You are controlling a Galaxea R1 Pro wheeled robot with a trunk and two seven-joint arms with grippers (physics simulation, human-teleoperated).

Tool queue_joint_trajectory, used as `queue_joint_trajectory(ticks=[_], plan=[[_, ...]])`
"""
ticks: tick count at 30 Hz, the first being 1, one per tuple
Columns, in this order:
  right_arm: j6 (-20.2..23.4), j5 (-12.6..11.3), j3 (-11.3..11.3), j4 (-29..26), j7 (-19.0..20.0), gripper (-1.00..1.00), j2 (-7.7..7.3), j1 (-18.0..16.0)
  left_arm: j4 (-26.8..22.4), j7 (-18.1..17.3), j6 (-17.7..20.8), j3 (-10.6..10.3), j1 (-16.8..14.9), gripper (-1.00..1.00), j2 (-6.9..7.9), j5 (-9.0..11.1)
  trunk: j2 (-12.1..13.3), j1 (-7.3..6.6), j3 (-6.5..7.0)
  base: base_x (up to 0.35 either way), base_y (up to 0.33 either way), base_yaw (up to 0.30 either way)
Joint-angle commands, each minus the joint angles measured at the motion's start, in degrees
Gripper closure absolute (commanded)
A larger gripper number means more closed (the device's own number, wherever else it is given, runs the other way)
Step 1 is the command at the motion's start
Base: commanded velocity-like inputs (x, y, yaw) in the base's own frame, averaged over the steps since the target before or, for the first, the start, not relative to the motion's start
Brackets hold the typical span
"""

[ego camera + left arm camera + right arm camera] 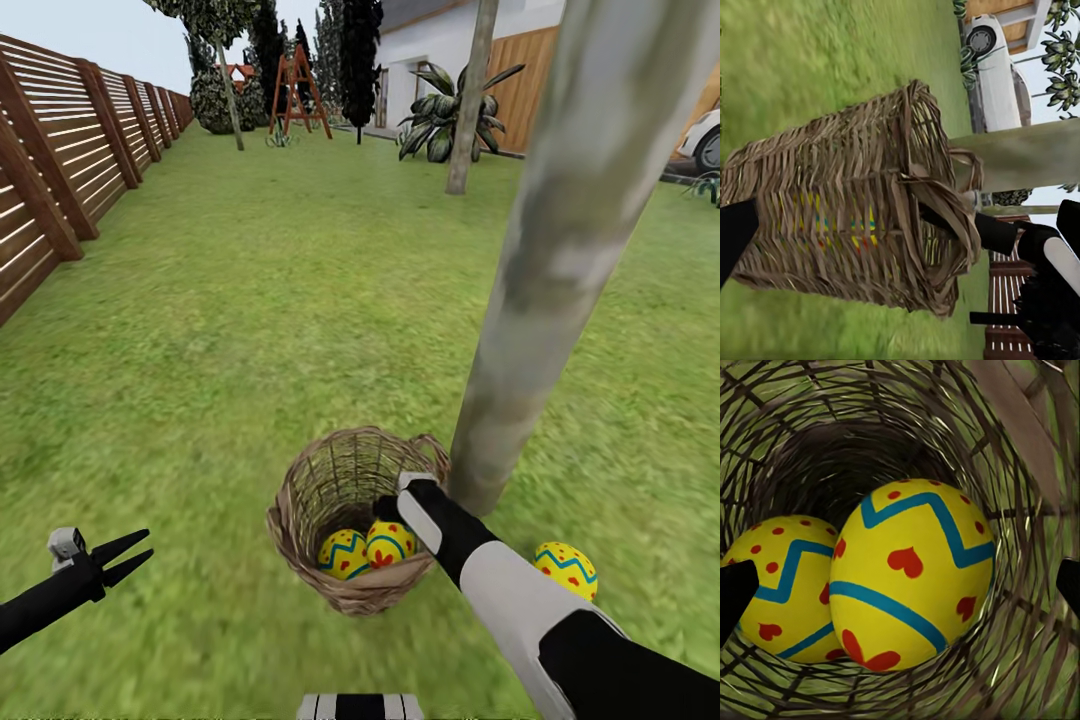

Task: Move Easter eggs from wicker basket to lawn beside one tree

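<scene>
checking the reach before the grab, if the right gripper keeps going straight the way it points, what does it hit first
Most likely the nearer Easter egg, centred between the right gripper's open fingertips inside the wicker basket. The second egg lies beside it, off the line.

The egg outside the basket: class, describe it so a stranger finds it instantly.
Start at the thick pale tree trunk in the foreground. At its foot stands the wicker basket; on the trunk's other side one Easter egg lies on the grass, alone, unlike the two inside.
</scene>
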Motion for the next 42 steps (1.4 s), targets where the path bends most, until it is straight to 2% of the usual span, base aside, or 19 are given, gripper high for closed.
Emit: queue_joint_trajectory(ticks=[1,3,9,13,17,19,21,24,25,27,31,39,42], plan=[[0.2,-0.5,0.3,0.0,-0.6,-1.0,0.0,-0.1,0.0,-0.2,0.6,0.0,0.0,-1.0,0.01,0.1,0.0,0.01,-0.27,0.0,0.0,0.0],[0.2,-0.4,0.3,-0.1,-0.6,-1.0,0.0,-0.1,0.0,-0.1,0.6,0.0,0.0,-1.0,0.01,0.1,-0.1,0.06,-0.72,0.0,0.0,0.0],[0.2,-0.4,0.4,-0.7,-0.3,-1.0,0.0,-0.1,0.1,-0.1,0.6,0.1,0.0,-1.0,-0.03,0.1,-0.1,0.06,-0.72,0.0,0.0,0.0],[0.2,-0.5,0.4,-0.9,-0.1,-1.0,0.0,-0.1,0.1,-0.1,0.6,0.3,0.0,-1.0,-0.56,0.1,-0.1,0.06,-0.72,0.001,0.011,0.0],[0.3,-3.5,0.6,-1.4,0.1,-1.0,0.0,-0.1,0.1,-0.1,0.6,0.2,0.0,-1.0,-0.67,0.1,-0.1,0.06,-0.72,0.047,0.205,0.0],[0.4,-5.2,2.3,-2.1,0.1,-1.0,0.0,-0.1,0.1,-0.1,0.6,0.2,0.0,-1.0,-0.69,0.1,-0.1,0.06,-0.72,0.053,0.187,0.0],[0.4,-5.8,3.7,-2.5,0.1,-1.0,0.0,-0.1,0.1,-0.1,0.6,0.3,0.0,-1.0,-0.69,0.1,-0.1,0.06,-0.72,0.018,0.058,0.0],[0.4,-7.1,4.3,-2.6,0.1,-1.0,0.0,-0.1,0.1,-0.1,0.5,0.3,0.0,-1.0,-0.69,0.1,-0.1,0.06,-0.72,0.006,0.018,0.0],[0.4,-8.2,4.4,-2.6,0.0,-1.0,0.0,-0.1,0.1,-0.1,0.5,0.2,0.0,-1.0,-0.69,0.1,-0.1,0.06,-0.72,0.001,0.004,0.0],[0.4,-8.7,4.5,-2.5,-0.1,-1.0,0.0,0.0,0.1,-0.1,0.5,0.2,0.0,-1.0,-0.69,0.1,-0.1,0.06,-0.72,0.001,0.003,0.0],[0.4,-9.1,4.5,-2.0,-0.3,-1.0,0.0,0.0,0.1,-0.1,0.5,0.2,0.0,-1.0,-0.71,0.1,-0.1,0.06,-0.72,0.0,0.0,0.0],[0.3,-9.1,4.6,-1.8,-2.8,-1.0,0.0,0.0,0.1,0.0,0.5,0.2,0.0,-1.0,-0.74,0.1,-0.2,0.27,-2.49,0.0,0.0,0.0],[0.1,-9.0,4.6,-1.9,-3.3,-1.0,0.0,0.0,0.1,0.0,0.5,0.2,0.0,-1.0,-0.75,0.1,-0.2,0.27,-2.49,0.0,0.0,0.0]])
